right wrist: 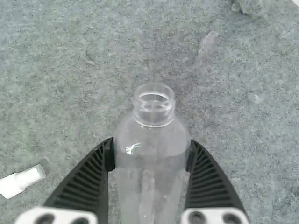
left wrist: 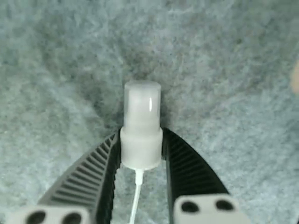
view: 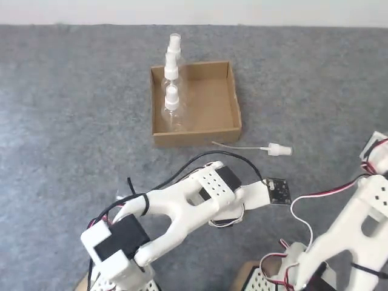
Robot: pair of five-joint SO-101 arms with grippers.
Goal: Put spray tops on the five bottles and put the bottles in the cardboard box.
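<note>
Left claw (left wrist: 140,140) is closed on a spray top (left wrist: 141,121), fingers (left wrist: 105,163) clamped either side of its collar. Nozzle end points away from the wrist, and the thin tube (left wrist: 136,196) trails back between the fingers toward the wrist

Right claw (right wrist: 150,154) is closed on a clear bottle (right wrist: 150,177), gripped round the shoulder. Open neck (right wrist: 153,105) points away from that wrist, no top on it

Key relation: tube and neck have to share one axis, tube end facing the mouth. Each part's long axis runs along its own claw. The tube end sits on the wrist side of the left claw, so I'd judge the bottle mouth has to come in from that side. Gap between top and bottle: can't tell

Cardboard box (view: 233,103) has three capped bottles (view: 173,97) along one wall. A spare top (view: 276,149) lies flat on the carpet (view: 73,121) just in front of the box, between it and the arms. So this looks like bottle four of five
</note>
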